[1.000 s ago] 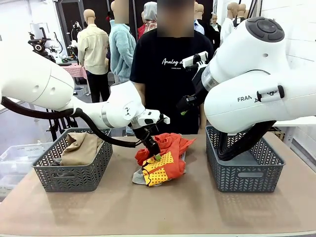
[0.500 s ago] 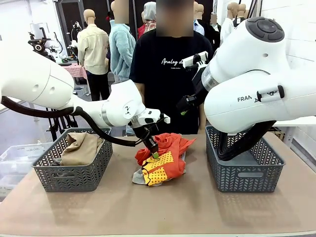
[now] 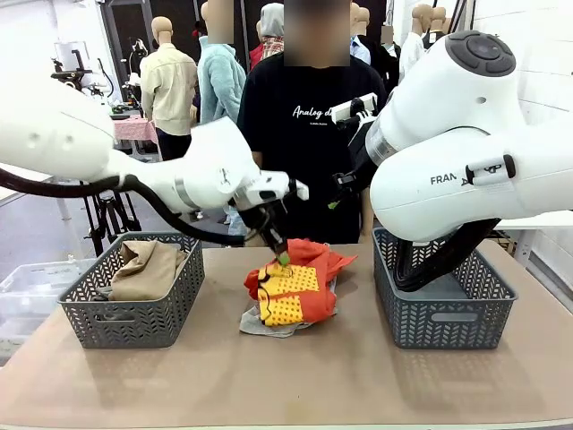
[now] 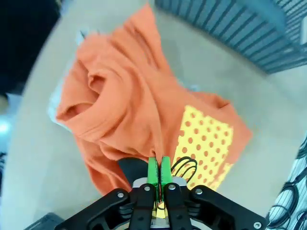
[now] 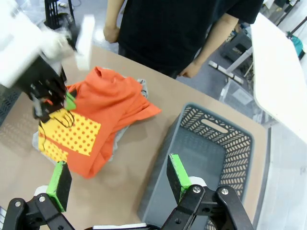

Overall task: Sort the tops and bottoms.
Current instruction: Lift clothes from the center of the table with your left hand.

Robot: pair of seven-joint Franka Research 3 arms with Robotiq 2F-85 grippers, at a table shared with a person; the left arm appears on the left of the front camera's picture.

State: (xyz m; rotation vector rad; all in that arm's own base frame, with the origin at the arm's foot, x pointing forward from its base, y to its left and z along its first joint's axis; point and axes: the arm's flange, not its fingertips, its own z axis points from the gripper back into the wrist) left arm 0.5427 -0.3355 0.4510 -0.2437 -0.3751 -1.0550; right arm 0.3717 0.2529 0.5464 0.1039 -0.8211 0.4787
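Left gripper (image 3: 282,258), green pads pinched together on a fold of the orange-red cloth garment with yellow dotted print (image 3: 295,287), mid-table, atop a light grey cloth garment (image 3: 255,324). Right gripper (image 5: 117,175) spread wide, empty, high over the table's right side. Khaki-tan cloth garment (image 3: 148,267) inside the left grey plastic lattice basket (image 3: 134,327).

Your front view looks down at a slant across the table (image 3: 313,381) at the person (image 3: 304,134) in the upper centre, from mid range. Your left wrist view sits close above the orange-red garment (image 4: 124,105), looking almost straight down. Your right wrist view looks down from higher up, sharing that garment and the grey basket (image 5: 240,139) at frame right with the front view.
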